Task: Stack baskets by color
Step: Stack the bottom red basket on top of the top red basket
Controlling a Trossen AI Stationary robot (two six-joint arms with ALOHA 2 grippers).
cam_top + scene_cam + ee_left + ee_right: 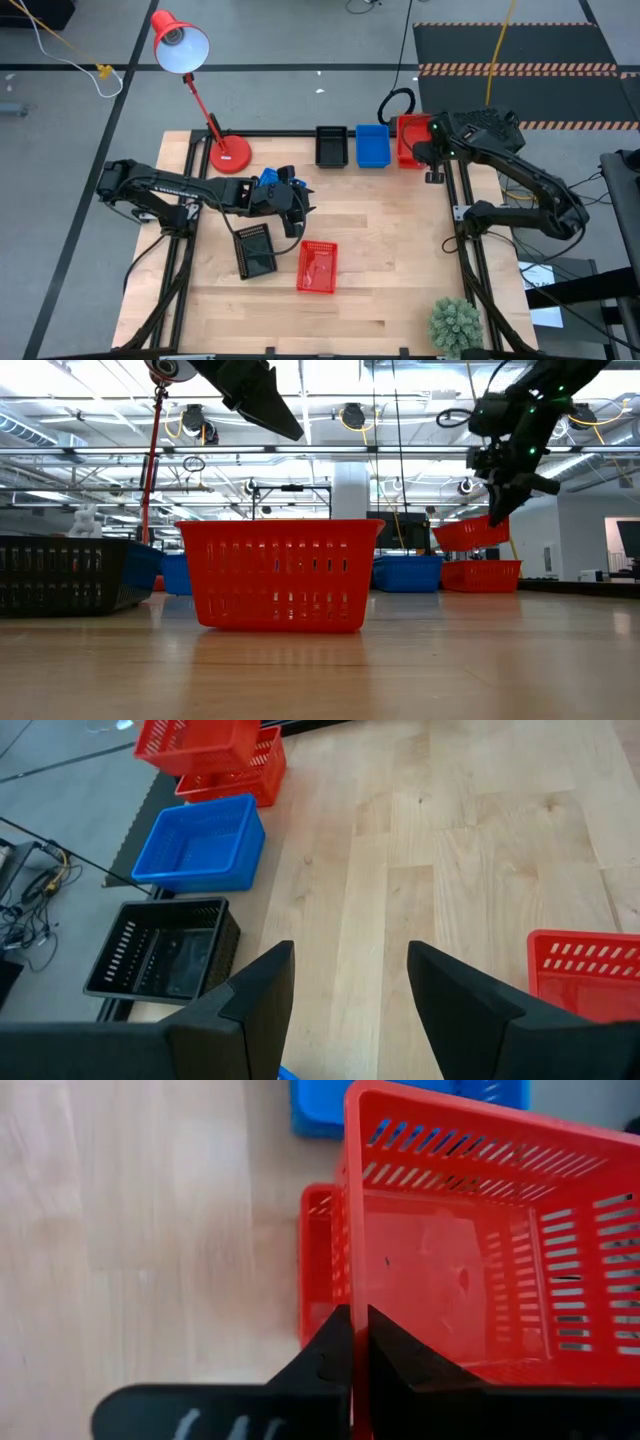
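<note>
Baskets are spread over the wooden table (400,260), so biggest stuff first. Right arm reaches over the far right corner, and the right gripper (358,1342) is clenched on the wall of a red basket (470,1240), hanging it just above a second red basket (318,1260) sitting directly below. Right beside those, further from the pincer, sits a blue basket (373,146), then a black basket (331,146) past that. Left arm stretches across the middle of the table, and the left gripper (345,990) is released, fingers spread with nothing between them. A lone black basket (254,249) lies just beside and below that pincer, and another red basket (318,267) sits next to the black one.
</note>
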